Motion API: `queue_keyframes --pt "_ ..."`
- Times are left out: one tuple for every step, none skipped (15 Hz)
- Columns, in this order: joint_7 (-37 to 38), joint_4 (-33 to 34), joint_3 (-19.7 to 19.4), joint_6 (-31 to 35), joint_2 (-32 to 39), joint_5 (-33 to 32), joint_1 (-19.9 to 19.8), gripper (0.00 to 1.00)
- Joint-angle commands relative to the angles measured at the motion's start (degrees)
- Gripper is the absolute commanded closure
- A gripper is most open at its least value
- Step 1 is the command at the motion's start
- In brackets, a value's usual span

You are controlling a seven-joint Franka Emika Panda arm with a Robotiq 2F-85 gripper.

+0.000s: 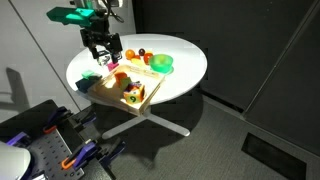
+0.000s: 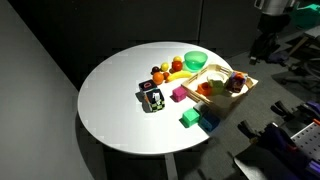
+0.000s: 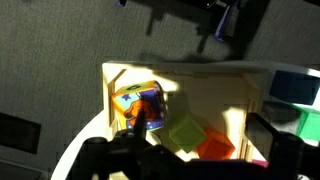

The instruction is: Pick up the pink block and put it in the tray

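The pink block [image 2: 180,94] lies on the white round table, just outside the long edge of the light-wood tray [image 2: 243,92]. In the wrist view only a sliver of the pink block [image 3: 262,163] shows past the tray's edge [image 3: 256,110]. My gripper [image 1: 103,47] hangs open and empty above the tray end of the table; it also shows in an exterior view [image 2: 263,48]. Its dark fingers [image 3: 190,162] frame the bottom of the wrist view, wide apart, with nothing between them.
In the tray lie a yellow multicoloured cube [image 3: 140,105], a green block [image 3: 185,133] and an orange block [image 3: 215,147]. On the table are a black-and-white cube [image 2: 152,99], a round green bowl [image 2: 195,60], toy fruit, a green block [image 2: 190,118] and a blue block [image 2: 208,122].
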Motion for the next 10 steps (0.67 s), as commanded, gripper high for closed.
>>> queue_keyframes --pt "5.59 3.23 2.20 -3.13 3.05 -0.98 0.88 0.00" --pt "7.01 3.76 2.78 -3.46 3.78 -0.83 1.15 0.00" --pt "8.44 4.32 3.36 -3.75 4.52 -0.58 1.48 0.00" --pt "10.04 4.84 3.93 -3.39 5.34 -0.50 1.74 0.00" --pt "12.08 5.52 4.52 -2.74 6.44 -0.53 1.98 0.00" --pt "13.45 6.22 4.92 -2.72 7.38 -0.26 2.28 0.00" --pt "15.03 6.94 5.40 -2.47 8.37 -0.07 2.66 0.00" --pt "16.57 7.36 5.82 -1.57 9.21 -0.39 2.95 0.00" --pt "17.79 7.81 6.22 -0.65 10.04 -0.18 3.32 0.00" --pt "19.06 8.30 6.52 0.12 10.87 -0.27 3.59 0.00"
